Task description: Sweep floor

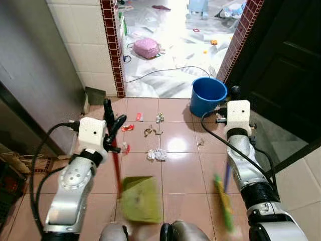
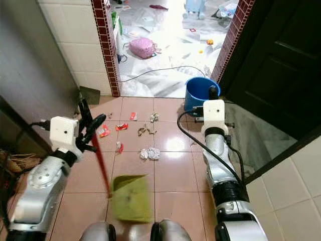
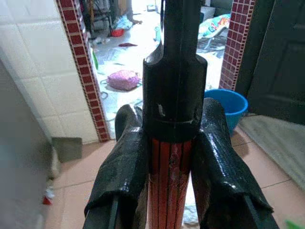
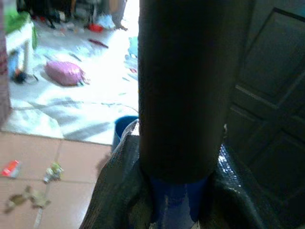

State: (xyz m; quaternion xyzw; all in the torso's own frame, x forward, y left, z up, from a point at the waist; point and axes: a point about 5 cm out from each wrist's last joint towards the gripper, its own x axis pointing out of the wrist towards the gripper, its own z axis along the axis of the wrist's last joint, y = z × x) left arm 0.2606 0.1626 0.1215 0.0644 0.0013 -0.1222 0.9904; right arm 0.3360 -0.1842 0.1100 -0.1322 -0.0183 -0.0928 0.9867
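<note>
My left gripper [image 1: 111,123] is shut on the red handle [image 1: 118,170] of a green dustpan [image 1: 140,200], which sits low over the tiled floor near my feet. In the left wrist view both fingers [image 3: 123,157] clamp the handle just under its black cap. My right gripper [image 4: 177,191] is shut on a broom's handle, dark on top and blue [image 1: 226,176] below. The green bristles [image 1: 223,203] reach the floor on the right. Ahead lies litter: crumpled white paper [image 1: 157,154], a red wrapper [image 1: 128,127] and brown scraps [image 1: 149,131].
A blue bucket [image 1: 207,95] stands at the doorway, between red-tiled door posts [image 1: 113,50]. Beyond it is a bright room with a pink bag [image 1: 146,47], a black cable [image 1: 165,71] and scattered rubbish. A dark door [image 1: 281,60] is on the right, a grey wall [image 1: 30,65] on the left.
</note>
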